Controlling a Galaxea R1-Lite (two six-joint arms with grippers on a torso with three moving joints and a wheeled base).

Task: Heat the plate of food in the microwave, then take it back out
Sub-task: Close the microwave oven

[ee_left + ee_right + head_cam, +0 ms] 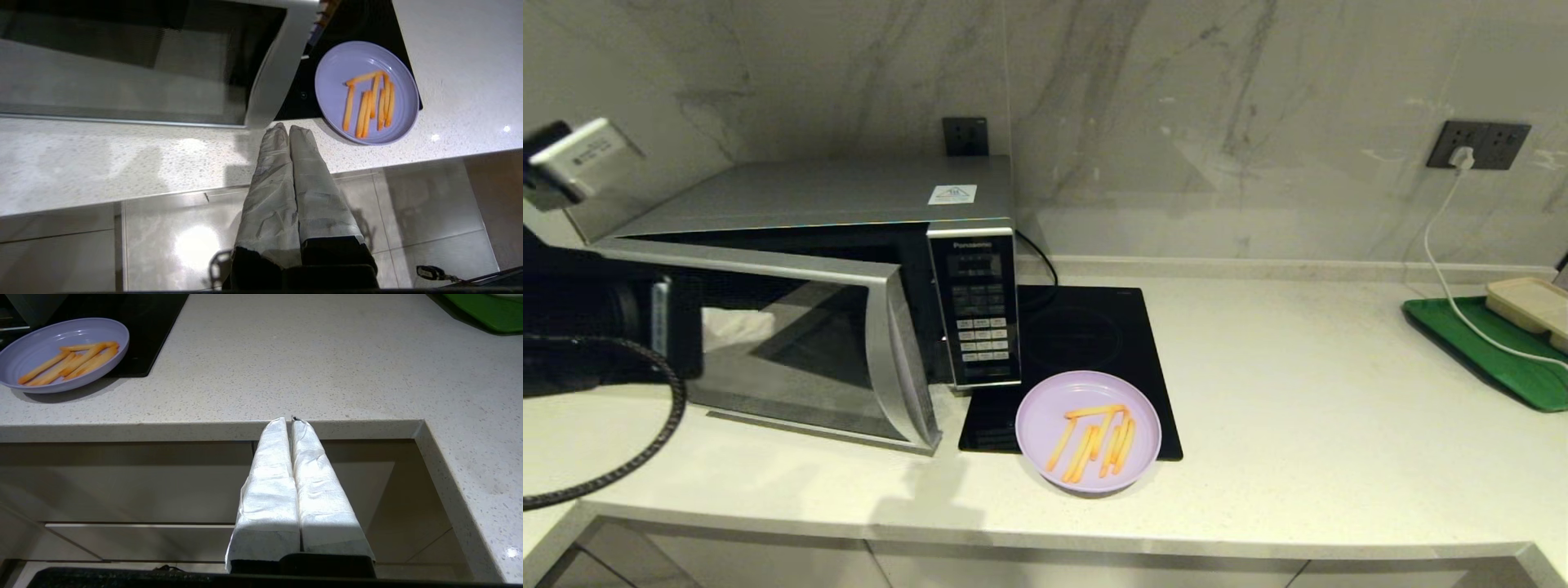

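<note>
The microwave (833,192) stands at the back left of the counter, and its dark glass door (809,351) is swung partway open toward me. The lilac plate of food (1088,430) holds several orange fries and rests half on the hob's front corner, right of the door. My left gripper (289,127) is shut and empty. It hovers over the counter's front edge just off the door's silver free edge (269,81), with the plate (366,92) to one side. My right gripper (289,419) is shut and empty, parked in front of the counter edge, away from the plate (61,355).
A flat black induction hob (1094,335) lies right of the microwave. At the far right a green tray (1494,351) carries a beige compartment tray (1531,302), and a white cable (1445,269) runs to it from the wall socket (1478,145).
</note>
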